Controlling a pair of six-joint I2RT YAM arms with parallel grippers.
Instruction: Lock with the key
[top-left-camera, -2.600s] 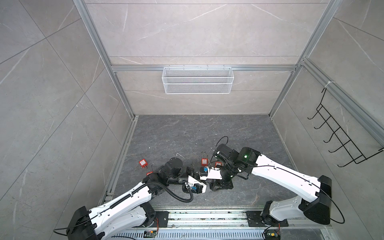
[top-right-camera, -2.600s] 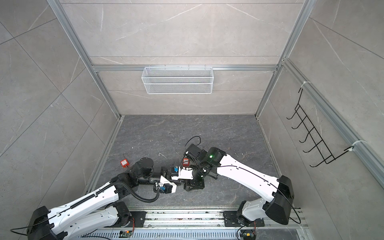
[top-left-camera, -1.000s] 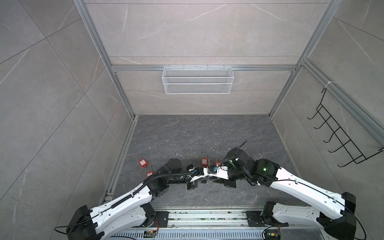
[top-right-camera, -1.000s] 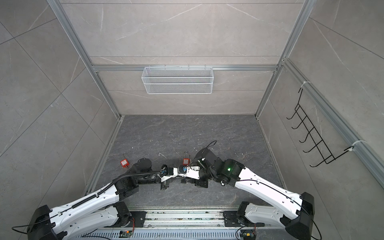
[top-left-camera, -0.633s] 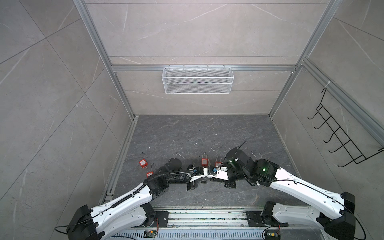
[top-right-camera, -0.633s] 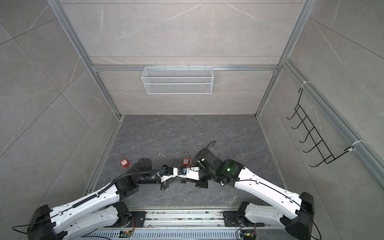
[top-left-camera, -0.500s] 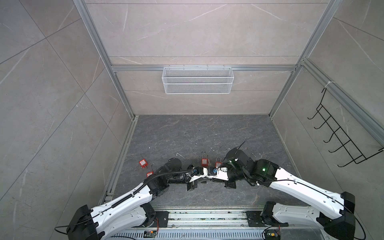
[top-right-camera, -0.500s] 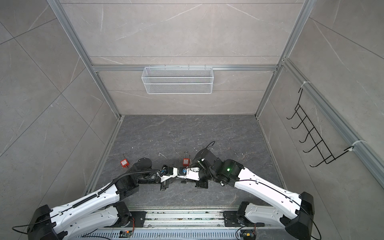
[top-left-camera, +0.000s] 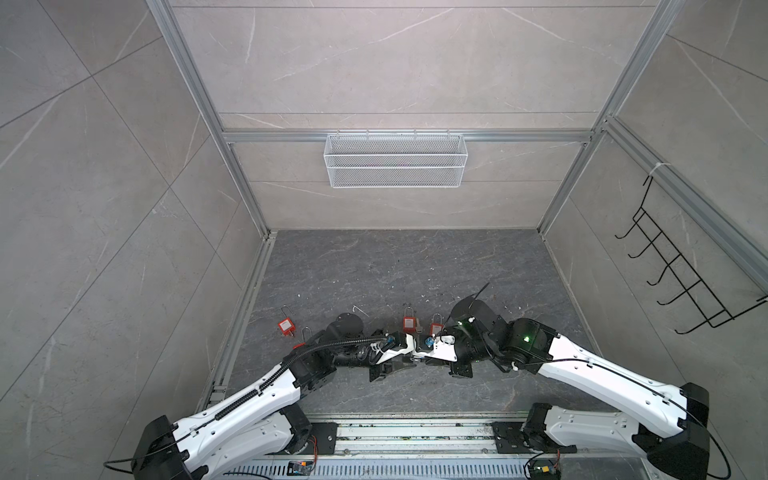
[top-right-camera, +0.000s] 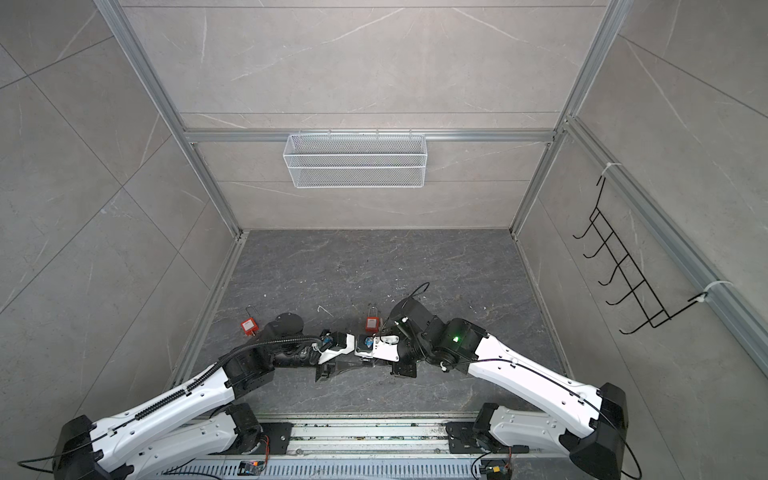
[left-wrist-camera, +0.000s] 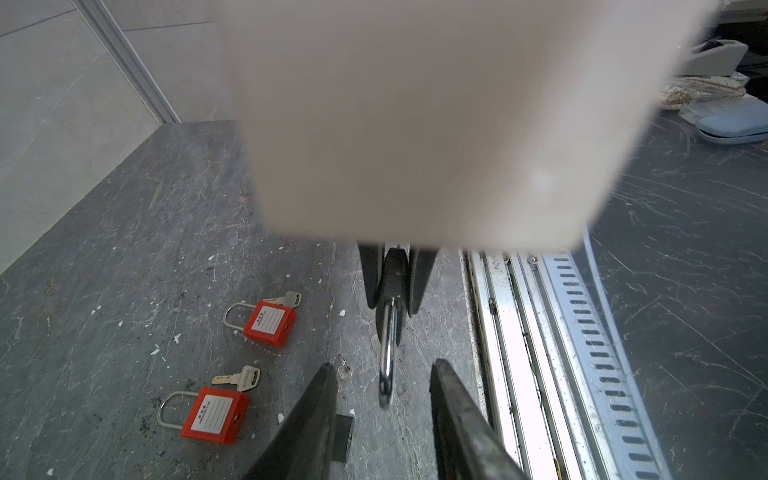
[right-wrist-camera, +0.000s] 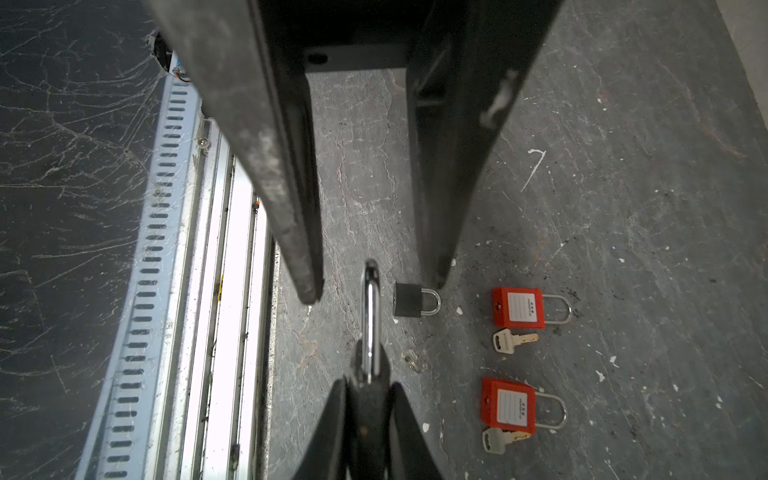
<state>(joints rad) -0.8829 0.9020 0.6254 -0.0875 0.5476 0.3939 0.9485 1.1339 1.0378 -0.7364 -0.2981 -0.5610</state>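
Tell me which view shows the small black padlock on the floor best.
The right wrist view: the small black padlock lies unhidden, body and shackle. The left wrist view shows only a corner behind the left hand. The top views do not show it.

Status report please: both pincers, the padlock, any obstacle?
Right pincer shut on black padlock body. Left pincer open, astride its shackle. Small key lies on floor, unheld. Nothing else between the pincers.

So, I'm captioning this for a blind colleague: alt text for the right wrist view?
The right gripper clamps a black padlock, its silver shackle reaching into the open left gripper. A second black padlock, two red padlocks and keys lie on the grey floor.
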